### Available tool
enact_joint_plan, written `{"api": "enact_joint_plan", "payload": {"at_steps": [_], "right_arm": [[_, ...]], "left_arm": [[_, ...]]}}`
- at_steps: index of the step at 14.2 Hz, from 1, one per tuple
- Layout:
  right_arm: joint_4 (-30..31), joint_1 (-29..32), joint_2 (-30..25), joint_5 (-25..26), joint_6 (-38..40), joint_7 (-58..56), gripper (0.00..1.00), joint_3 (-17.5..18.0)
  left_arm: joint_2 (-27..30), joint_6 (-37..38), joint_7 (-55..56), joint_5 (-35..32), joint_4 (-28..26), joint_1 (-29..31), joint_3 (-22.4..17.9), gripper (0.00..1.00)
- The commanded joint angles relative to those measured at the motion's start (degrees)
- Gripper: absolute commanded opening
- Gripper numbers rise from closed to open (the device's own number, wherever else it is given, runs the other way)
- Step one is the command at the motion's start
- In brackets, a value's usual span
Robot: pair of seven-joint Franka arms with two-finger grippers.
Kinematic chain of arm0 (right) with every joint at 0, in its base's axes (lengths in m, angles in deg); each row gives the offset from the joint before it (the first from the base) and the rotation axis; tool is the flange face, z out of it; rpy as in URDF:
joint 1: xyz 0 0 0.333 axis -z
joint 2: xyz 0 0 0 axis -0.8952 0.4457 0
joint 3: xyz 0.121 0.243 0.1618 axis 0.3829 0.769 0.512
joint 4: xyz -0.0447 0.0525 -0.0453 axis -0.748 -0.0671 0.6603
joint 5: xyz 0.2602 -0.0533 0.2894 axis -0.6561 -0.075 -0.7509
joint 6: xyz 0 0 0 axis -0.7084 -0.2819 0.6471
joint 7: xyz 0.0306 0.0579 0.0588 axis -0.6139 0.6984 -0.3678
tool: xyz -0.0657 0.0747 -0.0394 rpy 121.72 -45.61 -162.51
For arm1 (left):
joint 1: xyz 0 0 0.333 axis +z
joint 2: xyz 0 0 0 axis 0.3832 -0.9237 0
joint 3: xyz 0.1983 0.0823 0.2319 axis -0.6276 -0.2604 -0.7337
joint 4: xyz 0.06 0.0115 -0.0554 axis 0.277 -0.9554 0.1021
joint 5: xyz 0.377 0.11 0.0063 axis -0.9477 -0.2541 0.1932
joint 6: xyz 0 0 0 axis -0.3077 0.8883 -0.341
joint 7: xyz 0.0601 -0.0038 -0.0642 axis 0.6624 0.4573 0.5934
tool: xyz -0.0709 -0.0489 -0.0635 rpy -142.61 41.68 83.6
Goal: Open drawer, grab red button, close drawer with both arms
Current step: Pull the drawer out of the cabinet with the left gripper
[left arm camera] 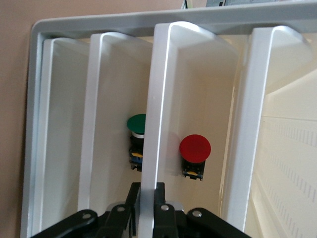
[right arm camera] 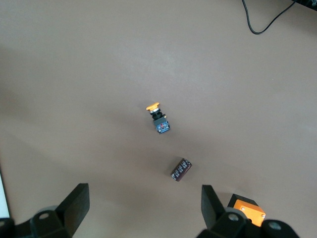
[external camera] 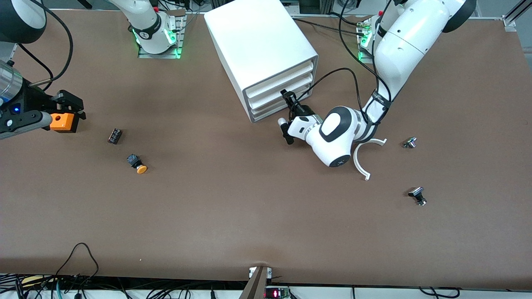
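Observation:
The white cabinet (external camera: 259, 50) stands at the middle of the table near the arms' bases, its four drawers facing the front camera. My left gripper (external camera: 289, 103) is at the drawer fronts, and in the left wrist view it (left arm camera: 147, 201) is shut on the white front lip of a drawer (left arm camera: 162, 99). The button with the red cap (left arm camera: 194, 148) lies inside, just past that lip. A green-capped button (left arm camera: 136, 124) lies in the neighbouring drawer. My right gripper (external camera: 70, 109) (right arm camera: 143, 208) hangs open and empty over the table at the right arm's end.
An orange box (external camera: 62, 121) (right arm camera: 246, 208) sits beside the right gripper. A dark cylinder (external camera: 115, 136) (right arm camera: 181, 169) and an orange-capped button (external camera: 137, 163) (right arm camera: 158, 118) lie nearby. A white curved piece (external camera: 360, 168) lies under the left arm, and two small metal parts (external camera: 410, 142) (external camera: 417, 196) lie toward the left arm's end of the table.

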Motion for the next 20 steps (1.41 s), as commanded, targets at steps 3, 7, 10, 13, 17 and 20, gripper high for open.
{"api": "enact_joint_plan", "payload": {"at_steps": [3, 7, 10, 13, 17, 20], "right_arm": [[-1.39, 0.85, 0.57, -0.47, 0.33, 0.50, 0.99, 0.51], [-1.39, 0.85, 0.66, -0.47, 0.24, 0.50, 1.00, 0.51], [-1.39, 0.85, 0.66, -0.47, 0.15, 0.50, 1.00, 0.42], [-1.39, 0.85, 0.66, -0.47, 0.15, 0.50, 1.00, 0.42], [-1.39, 0.85, 0.74, -0.47, 0.15, 0.50, 1.00, 0.42], [-1.39, 0.85, 0.75, -0.47, 0.15, 0.50, 1.00, 0.42]], "left_arm": [[-3.17, 1.76, 1.80, -2.06, 6.02, 1.09, -2.50, 0.00], [-3.70, 1.85, 1.80, -1.98, 6.90, 1.09, -4.79, 0.00], [-5.27, 4.30, 1.97, -1.98, 10.76, 1.00, -6.72, 0.00], [-5.98, 4.75, 2.15, -1.89, 12.53, 1.00, -8.13, 0.00], [-7.30, 4.66, 2.15, -1.89, 14.72, 1.17, -9.45, 0.00], [-7.39, 4.75, 2.15, -1.89, 15.43, 1.35, -10.77, 0.00]]}}
